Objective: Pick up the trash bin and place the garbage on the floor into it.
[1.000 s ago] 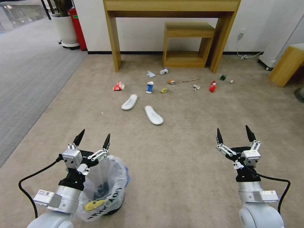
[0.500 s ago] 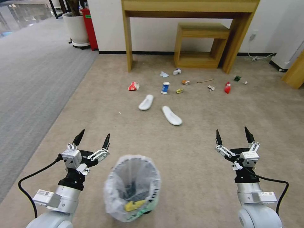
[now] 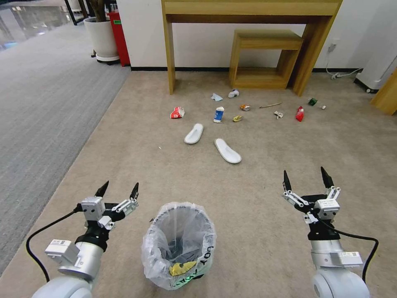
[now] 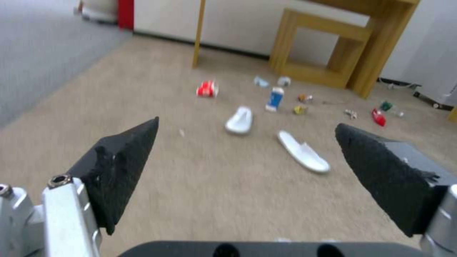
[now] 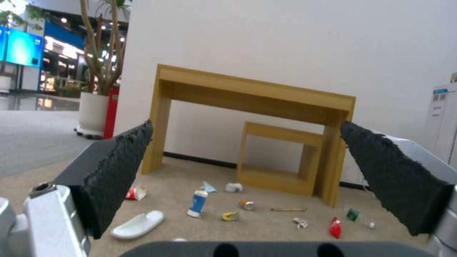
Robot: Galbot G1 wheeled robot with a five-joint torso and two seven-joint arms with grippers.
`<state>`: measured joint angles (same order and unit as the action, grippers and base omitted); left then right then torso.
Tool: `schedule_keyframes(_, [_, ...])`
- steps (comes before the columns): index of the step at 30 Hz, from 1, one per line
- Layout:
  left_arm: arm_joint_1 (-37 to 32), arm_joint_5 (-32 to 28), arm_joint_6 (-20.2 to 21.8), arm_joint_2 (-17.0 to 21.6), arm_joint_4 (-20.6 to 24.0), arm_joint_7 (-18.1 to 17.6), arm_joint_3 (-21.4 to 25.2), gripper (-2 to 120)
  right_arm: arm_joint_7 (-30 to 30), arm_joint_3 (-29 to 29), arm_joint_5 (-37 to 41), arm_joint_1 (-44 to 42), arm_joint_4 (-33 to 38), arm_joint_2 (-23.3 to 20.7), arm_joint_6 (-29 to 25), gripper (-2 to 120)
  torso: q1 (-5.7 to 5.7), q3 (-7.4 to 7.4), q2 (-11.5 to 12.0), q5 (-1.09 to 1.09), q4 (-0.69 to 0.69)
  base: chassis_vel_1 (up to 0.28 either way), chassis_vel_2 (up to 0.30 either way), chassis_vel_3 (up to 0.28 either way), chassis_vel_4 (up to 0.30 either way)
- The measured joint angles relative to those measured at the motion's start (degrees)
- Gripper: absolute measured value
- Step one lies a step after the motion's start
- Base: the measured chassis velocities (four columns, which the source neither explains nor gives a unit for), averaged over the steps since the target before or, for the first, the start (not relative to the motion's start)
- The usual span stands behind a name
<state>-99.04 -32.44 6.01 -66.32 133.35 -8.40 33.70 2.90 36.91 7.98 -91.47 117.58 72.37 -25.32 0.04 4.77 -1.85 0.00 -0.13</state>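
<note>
The trash bin (image 3: 180, 244), black with a translucent white bag liner, stands upright on the floor (image 3: 248, 194) between my arms, close in front of me. My left gripper (image 3: 121, 187) hangs open just left of the bin, not touching it. My right gripper (image 3: 304, 176) is open well to the bin's right. Farther ahead lies the garbage: two white slippers (image 3: 194, 133) (image 3: 228, 150), a crushed red cup (image 3: 178, 112), a blue-white carton (image 3: 218, 114), an orange can (image 3: 245, 107), a stick (image 3: 271, 105), a red wrapper (image 3: 299, 114) and a green bottle (image 3: 313, 101). Both wrist views look past open fingers (image 4: 124, 157) (image 5: 119, 160) at this litter.
A tall wooden table (image 3: 248, 10) with a low wooden shelf (image 3: 264, 41) under it stands against the far wall behind the litter. A white planter (image 3: 101, 37) and a red box (image 3: 120, 37) stand at the back left. Grey striped carpet (image 3: 41, 103) runs along the left.
The whole view has swung, so the bin now appears centred between my arms instead of under the left arm. My left gripper sits slightly lower. The right gripper keeps its pose.
</note>
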Motion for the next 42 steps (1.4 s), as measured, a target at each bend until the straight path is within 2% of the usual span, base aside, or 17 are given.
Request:
schedule_keyframes(3, [-0.62,-1.48,1.18,0.15,-0.62,-4.53,-2.9,95,0.08,-0.03,-0.15,0.16,-0.24,-0.51,0.89,100,0.0,0.0,0.0,0.0,0.0,0.0,0.0,0.0,0.0])
schedule_keyframes(4, [-0.62,-1.48,1.18,0.15,-0.62,-4.53,-2.9,95,0.08,-0.03,-0.15,0.16,-0.24,-0.51,0.89,100,0.0,0.0,0.0,0.0,0.0,0.0,0.0,0.0,0.0])
schedule_keyframes(7, [-1.32,-3.15,2.61,0.64,-0.5,-8.42,-4.79,95,0.61,-0.07,-0.4,0.36,-0.54,-0.88,1.55,100,0.0,0.0,0.0,0.0,0.0,0.0,0.0,0.0,0.0])
schedule_keyframes(8, [-1.94,-3.37,3.86,0.81,0.18,-10.48,-5.46,95,0.83,-0.14,-0.41,0.48,-0.84,-1.05,1.67,100,0.0,0.0,0.0,0.0,0.0,0.0,0.0,0.0,0.0])
schedule_keyframes(9, [-1.94,-3.37,3.86,0.81,0.18,-10.48,-5.46,95,0.83,-0.14,-0.41,0.48,-0.84,-1.05,1.67,100,0.0,0.0,0.0,0.0,0.0,0.0,0.0,0.0,0.0])
schedule_keyframes(12, [-4.04,-5.22,6.7,0.82,2.88,-14.99,-6.36,94,0.91,-0.2,-0.41,0.49,-1.17,-1.29,1.78,100,0.0,0.0,0.0,0.0,0.0,0.0,0.0,0.0,0.0])
schedule_keyframes(18, [-6.98,-6.37,8.09,1.44,5.56,-16.22,-6.66,93,0.94,-0.32,-0.43,0.45,-1.23,-1.77,2.4,100,-0.01,0.0,0.0,0.01,0.0,0.0,0.0,0.0,0.0])
schedule_keyframes(27, [-9.59,-8.4,10.8,6.12,9.84,-15.01,-4.18,93,1.38,-0.48,0.86,0.69,-1.23,-5.63,3.76,100,-0.01,0.0,0.0,0.0,0.0,0.0,0.0,0.0,0.0])
schedule_keyframes(34, [-10.48,-8.94,10.51,7.69,7.77,-15.5,-5.52,93,1.67,-0.92,1.61,1.63,-1.89,-6.14,4.9,100,0.0,0.0,0.0,0.0,0.0,0.0,0.0,0.0,0.0])
schedule_keyframes(37, [-9.46,-10.1,10.09,8.01,6.0,-16.62,-7.13,93,1.62,-1.27,1.21,1.48,-2.61,-5.62,4.88,100,-0.01,0.0,0.0,0.0,0.0,0.0,0.0,0.0,0.0])
schedule_keyframes(40, [-7.53,-11.79,8.82,9.06,1.85,-17.92,-9.23,93,1.49,-1.65,0.87,1.37,-3.19,-4.76,4.68,100,-0.01,0.0,0.0,-0.01,0.0,0.0,0.0,0.0,0.0])
schedule_keyframes(42, [-7.25,-11.95,8.74,9.42,1.26,-18.35,-9.6,93,1.48,-1.72,0.8,1.36,-3.22,-4.61,4.68,100,-0.01,0.0,0.0,-0.02,0.0,0.0,0.0,0.0,0.0])
